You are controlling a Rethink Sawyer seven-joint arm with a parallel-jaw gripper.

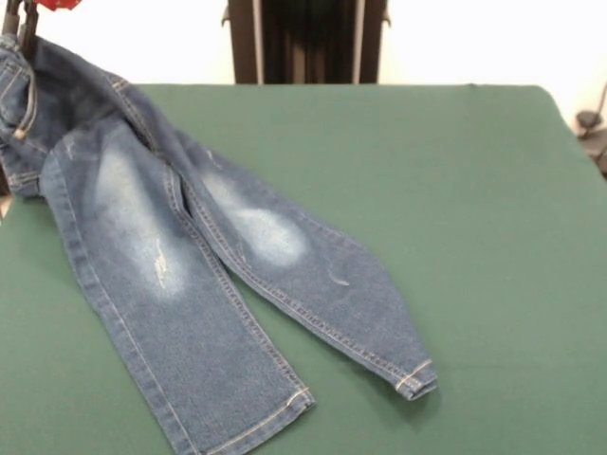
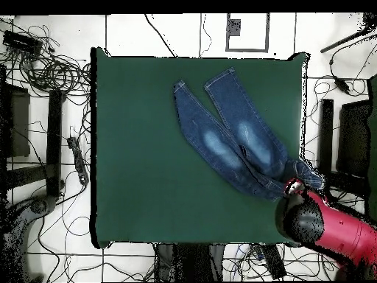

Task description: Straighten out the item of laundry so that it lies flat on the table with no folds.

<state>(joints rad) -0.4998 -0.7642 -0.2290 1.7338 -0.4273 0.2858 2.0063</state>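
Note:
The small blue denim jeans (image 1: 161, 237) lie on the dark green table (image 1: 455, 190) with both legs spread toward the camera and pale faded thigh patches facing up. The waist end is lifted at the picture's top left, where my gripper (image 1: 21, 28) is shut on the waistband; only its dark tips and a bit of red show. In the overhead view the jeans (image 2: 228, 133) run diagonally toward the table's (image 2: 140, 147) right edge. There the red arm ends in the gripper (image 2: 294, 186) over the waist. The legs overlap near the crotch.
A dark stand (image 1: 305, 43) stands behind the table's far edge. Cables (image 2: 51, 66) cover the floor to the left of the table. Dark stands (image 2: 342, 140) sit close to the right edge, beside the arm (image 2: 331, 228).

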